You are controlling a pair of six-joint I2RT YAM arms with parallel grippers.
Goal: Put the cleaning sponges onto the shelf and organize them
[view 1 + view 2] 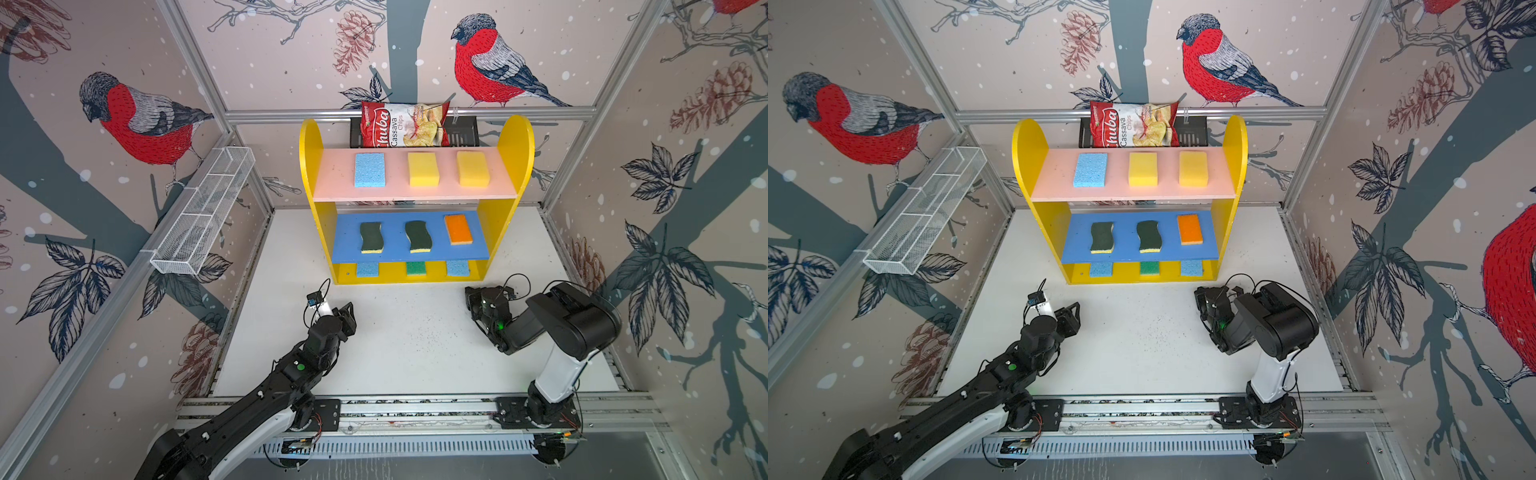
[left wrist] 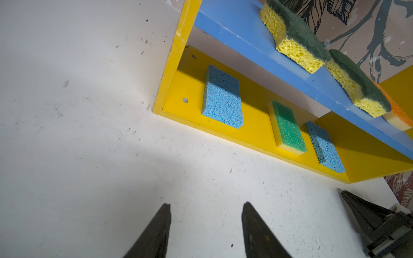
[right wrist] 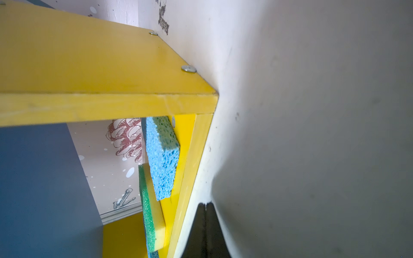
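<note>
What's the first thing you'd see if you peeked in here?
The yellow shelf in the middle, with colourful sponges lined up three on each board. Behind its top sits a red chips bag, and big red-breasted birds are painted on the walls.

The shelf (image 1: 515, 153) has yellow sides, a pink top board (image 1: 332, 183) and a blue middle board (image 1: 349, 245). Its pink board carries one light blue sponge (image 1: 369, 169) and two yellow sponges (image 1: 423, 168).

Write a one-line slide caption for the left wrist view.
Left gripper, jaws open over the table, faces the shelf base: light blue sponge, bright green sponge, second light blue sponge.
</note>
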